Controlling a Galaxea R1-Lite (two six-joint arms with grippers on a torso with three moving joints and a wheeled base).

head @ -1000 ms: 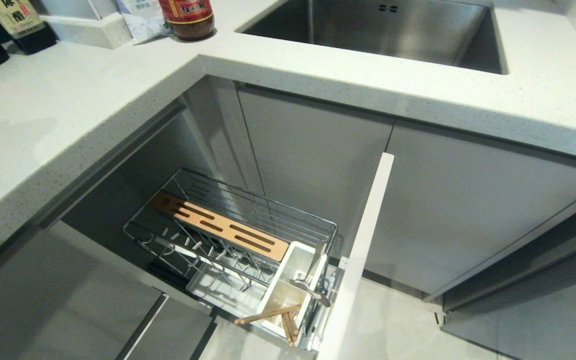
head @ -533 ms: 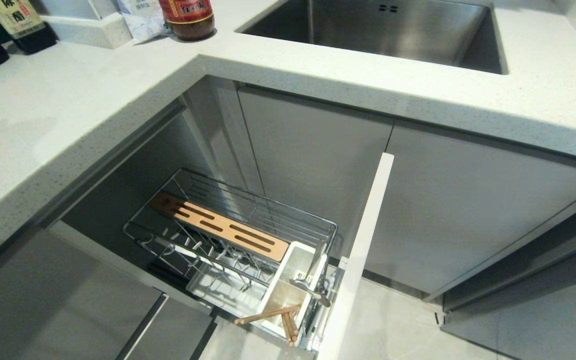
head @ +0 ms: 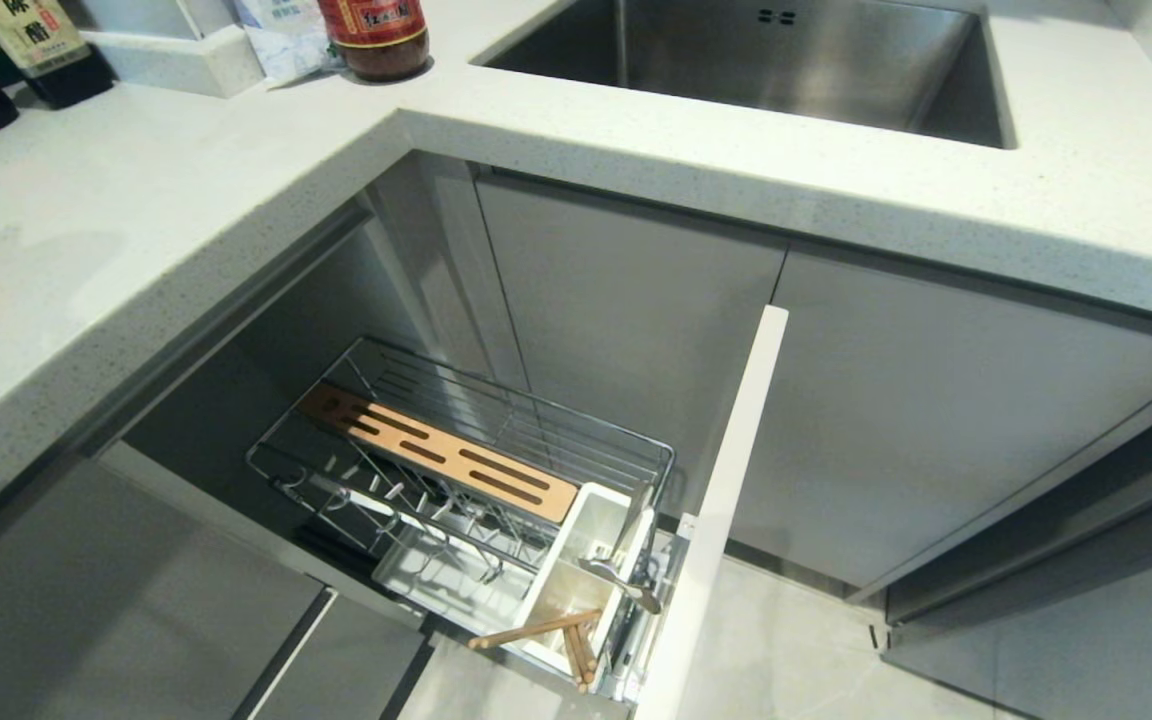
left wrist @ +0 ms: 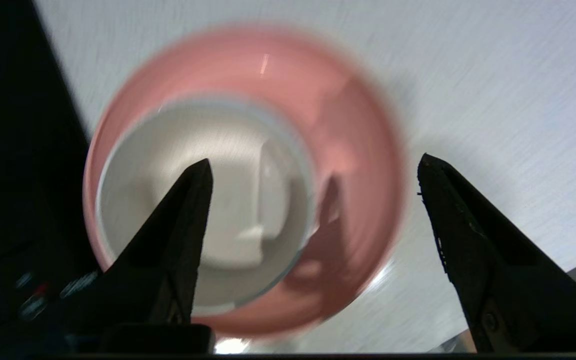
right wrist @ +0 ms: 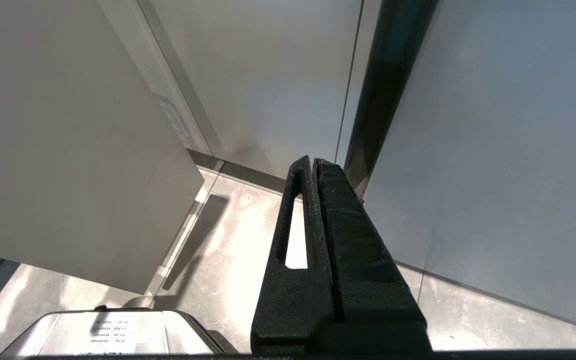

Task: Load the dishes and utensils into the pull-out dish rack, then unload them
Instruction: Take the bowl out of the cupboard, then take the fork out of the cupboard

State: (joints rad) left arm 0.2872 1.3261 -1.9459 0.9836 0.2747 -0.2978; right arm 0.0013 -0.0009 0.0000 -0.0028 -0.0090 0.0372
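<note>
Left gripper (left wrist: 313, 170) spread wide, released, above bowl (left wrist: 203, 205) sitting on plate (left wrist: 358, 165) on the countertop (left wrist: 493, 85); nothing grasped. Right gripper (right wrist: 314, 165) clenched, empty.

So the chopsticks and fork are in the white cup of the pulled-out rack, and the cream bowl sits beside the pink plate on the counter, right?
Nearly. The chopsticks and fork are in the white cup of the pulled-out rack, as the head view shows. But the cream bowl sits on the pink plate, not beside it; the left wrist view shows this, with the open left end effector above them.
</note>
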